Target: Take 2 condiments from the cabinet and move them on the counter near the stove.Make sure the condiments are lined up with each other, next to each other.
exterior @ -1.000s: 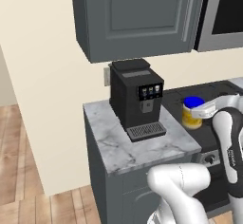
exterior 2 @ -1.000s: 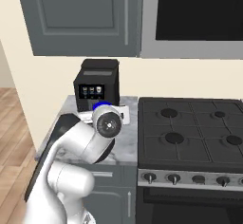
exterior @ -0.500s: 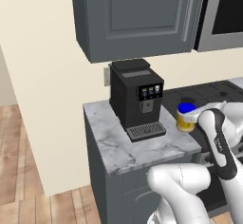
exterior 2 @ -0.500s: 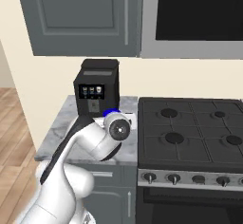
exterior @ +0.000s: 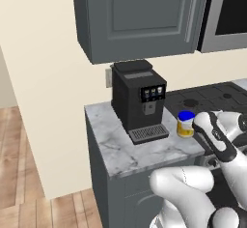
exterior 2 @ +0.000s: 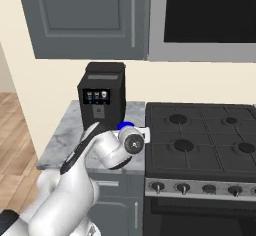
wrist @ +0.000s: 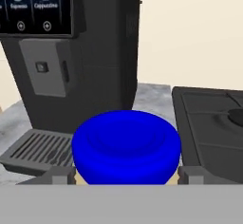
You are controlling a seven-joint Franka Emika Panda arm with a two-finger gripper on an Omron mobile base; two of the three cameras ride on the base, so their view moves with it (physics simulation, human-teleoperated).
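On the counter, the claw has come lower, its fingers clasping the jar.

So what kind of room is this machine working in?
A home kitchen, rendered by computer rather than real by the look of it: a black gas stove, a coffee machine on a marble counter, and dark grey wall cabinets overhead.

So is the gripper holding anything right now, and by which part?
Yes: the gripper holds the squat yellow jar with the blue lid just below the lid.
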